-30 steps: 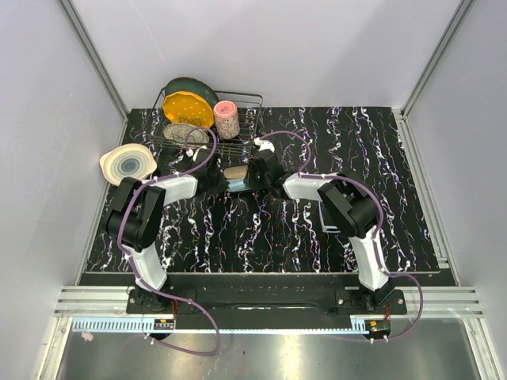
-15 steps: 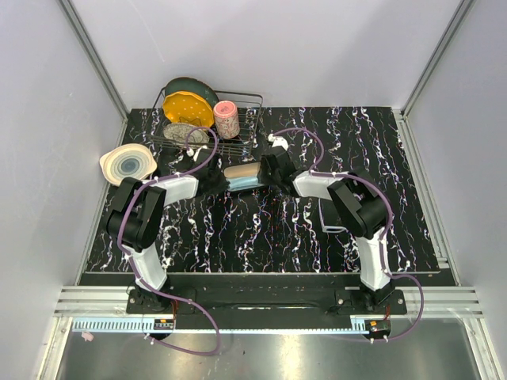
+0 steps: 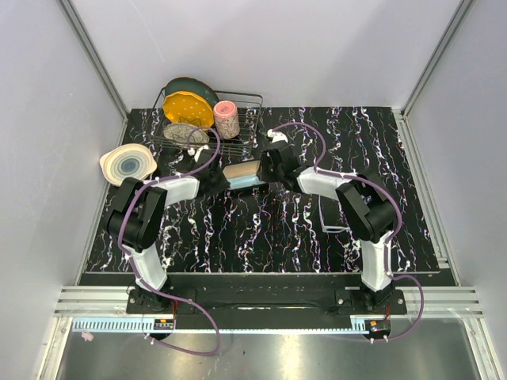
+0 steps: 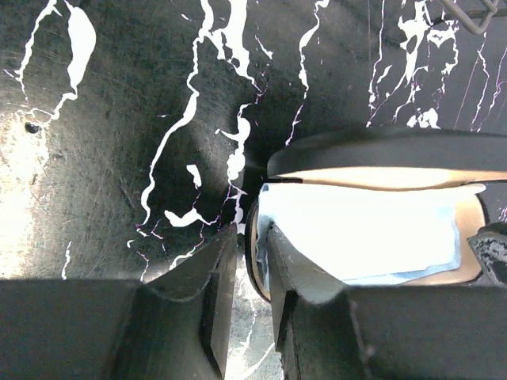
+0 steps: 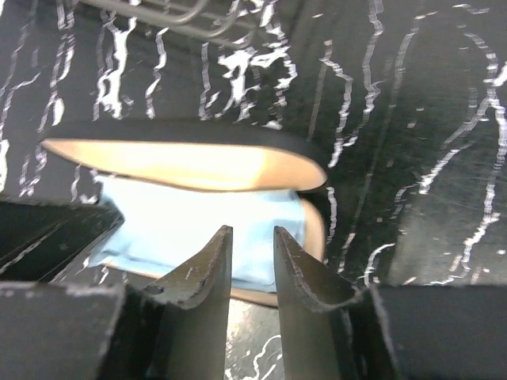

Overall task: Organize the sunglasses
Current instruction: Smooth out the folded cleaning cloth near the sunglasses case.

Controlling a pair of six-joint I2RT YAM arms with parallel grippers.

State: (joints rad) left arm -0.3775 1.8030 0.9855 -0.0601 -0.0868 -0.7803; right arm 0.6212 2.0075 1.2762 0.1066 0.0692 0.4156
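Black white-veined tabletop (image 3: 238, 237) bears an open black oblong glasses case (image 4: 380, 146) with light-blue cloth (image 4: 356, 233) inside, left gripper (image 4: 247, 237) and right gripper (image 5: 252, 233) at its ends, jaws slightly parted, grip unclear.

Marbled table (image 3: 261, 229): open case (image 3: 242, 176), dish rack (image 3: 249, 119)

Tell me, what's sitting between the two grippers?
The open black glasses case, light-blue cloth inside, lies between left gripper and right gripper; the top view shows it.
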